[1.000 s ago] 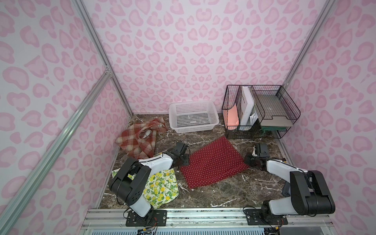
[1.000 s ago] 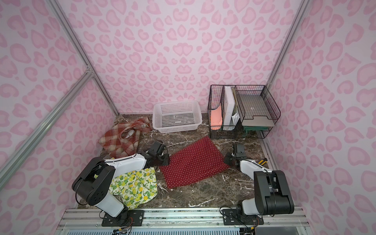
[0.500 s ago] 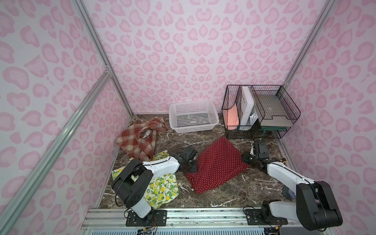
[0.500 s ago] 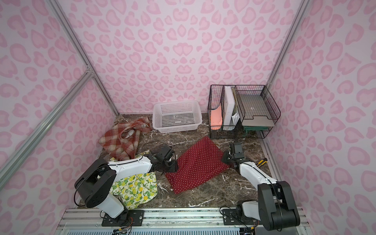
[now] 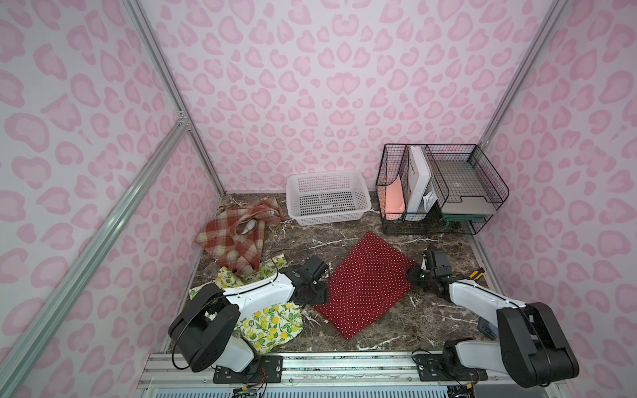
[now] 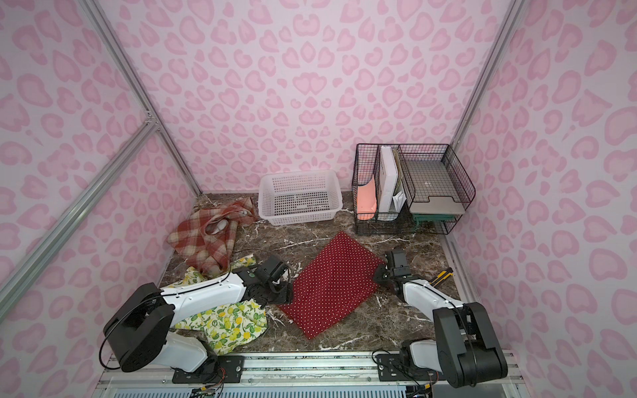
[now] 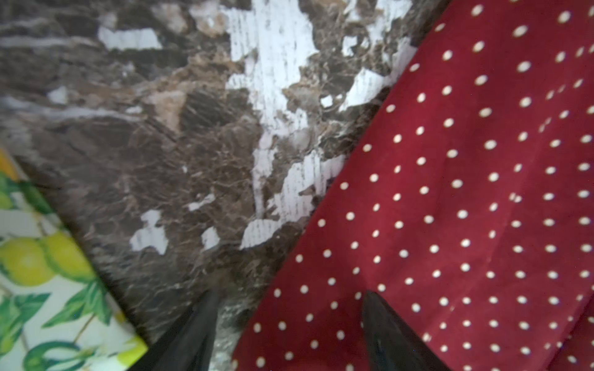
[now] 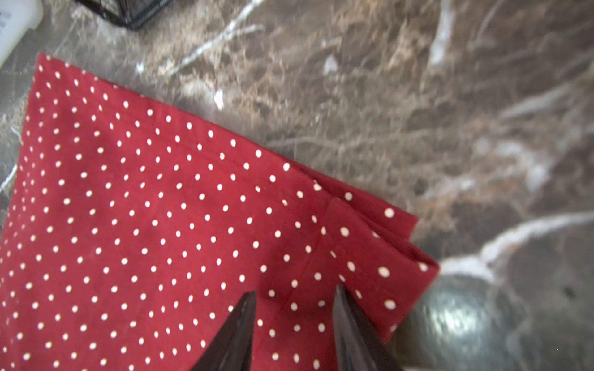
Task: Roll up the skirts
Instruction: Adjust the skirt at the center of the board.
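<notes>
The red polka-dot skirt [image 5: 365, 286] [image 6: 331, 286] lies flat and slanted mid-table. My left gripper [image 7: 289, 293] [image 5: 320, 296] is open at the skirt's left edge [image 7: 466, 208], one finger over bare marble and the other over the cloth. My right gripper [image 8: 295, 290] [image 5: 413, 275] is open low over the skirt's right corner [image 8: 160, 225], where the layers show as a fold. The lemon-print skirt [image 5: 272, 320] [image 7: 48, 273] lies crumpled under the left arm. The plaid skirt [image 5: 234, 237] [image 6: 206, 237] is heaped at the back left.
A white lattice basket [image 5: 327, 215] [image 6: 300, 213] stands at the back centre. A black wire organizer [image 5: 437, 186] with folders and trays fills the back right. A yellow-and-black tool [image 5: 477, 274] lies by the right wall. Pink walls enclose the marble table [image 5: 379, 327].
The red skirt has swung to a steeper slant and shifted toward the front. My left gripper moved toward the front along its edge. My right gripper's jaws have opened.
</notes>
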Tool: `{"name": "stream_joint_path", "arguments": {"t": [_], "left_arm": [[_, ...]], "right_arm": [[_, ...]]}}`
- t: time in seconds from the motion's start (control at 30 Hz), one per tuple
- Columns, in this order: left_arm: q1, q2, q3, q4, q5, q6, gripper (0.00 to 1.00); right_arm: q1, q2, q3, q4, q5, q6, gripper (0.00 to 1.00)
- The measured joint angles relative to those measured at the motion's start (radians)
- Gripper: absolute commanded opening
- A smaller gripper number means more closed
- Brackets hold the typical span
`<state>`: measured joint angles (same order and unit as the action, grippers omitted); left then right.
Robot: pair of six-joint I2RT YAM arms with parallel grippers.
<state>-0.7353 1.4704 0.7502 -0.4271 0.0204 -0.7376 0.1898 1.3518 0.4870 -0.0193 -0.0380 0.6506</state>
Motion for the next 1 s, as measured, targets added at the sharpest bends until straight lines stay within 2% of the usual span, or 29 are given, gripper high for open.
{"name": "stream_joint_path", "arguments": {"t": [0.3, 0.7, 0.83, 1.0], "left_arm": [[0.002, -0.014, -0.034, 0.035, 0.023, 0.015, 0.76], [-0.009, -0.018, -0.151, 0.336, 0.244, -0.040, 0.70], [-0.014, -0.043, -0.156, 0.315, 0.266, -0.040, 0.68], [-0.019, -0.106, -0.169, 0.197, 0.274, -0.039, 0.67]], "right_arm": [[-0.011, 0.117, 0.071, 0.060, 0.013, -0.040, 0.42], [-0.012, 0.140, 0.056, 0.133, 0.017, -0.045, 0.40], [-0.012, 0.140, 0.056, 0.135, 0.017, -0.045, 0.40], [-0.013, 0.132, 0.048, 0.146, 0.017, -0.045, 0.40]]}}
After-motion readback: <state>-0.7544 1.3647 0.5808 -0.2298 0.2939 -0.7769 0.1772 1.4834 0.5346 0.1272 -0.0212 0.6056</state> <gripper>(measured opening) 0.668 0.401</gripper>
